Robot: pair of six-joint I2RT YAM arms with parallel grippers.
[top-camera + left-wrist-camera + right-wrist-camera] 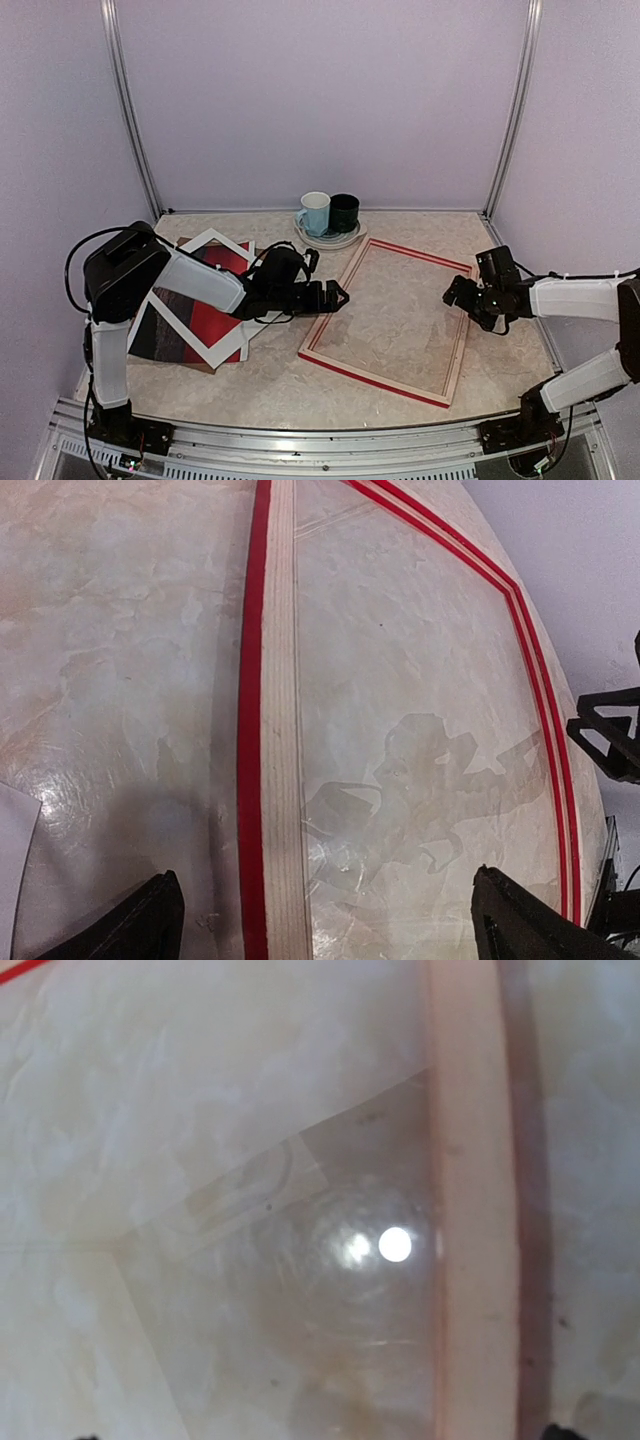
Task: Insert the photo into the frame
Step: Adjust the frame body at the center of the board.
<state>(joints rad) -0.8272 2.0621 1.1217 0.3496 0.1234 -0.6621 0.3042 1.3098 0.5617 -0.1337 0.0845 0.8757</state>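
The frame [388,375] lies flat in the middle of the table, pale wood side up with red edges, the marble showing through it. The photo [212,325], red and dark, lies at the left under a tilted white mat border [196,247]. My left gripper [338,297] hangs open just above the frame's left rail [270,730], its black fingertips [150,920] wide apart on either side of that rail. My right gripper [460,295] is open over the frame's right rail [470,1210], with nothing between its jaws.
A plate [345,240] holding a pale blue mug [315,212] and a dark mug [344,211] stands at the back, just beyond the frame's far corner. The enclosure's walls close in on the left, back and right.
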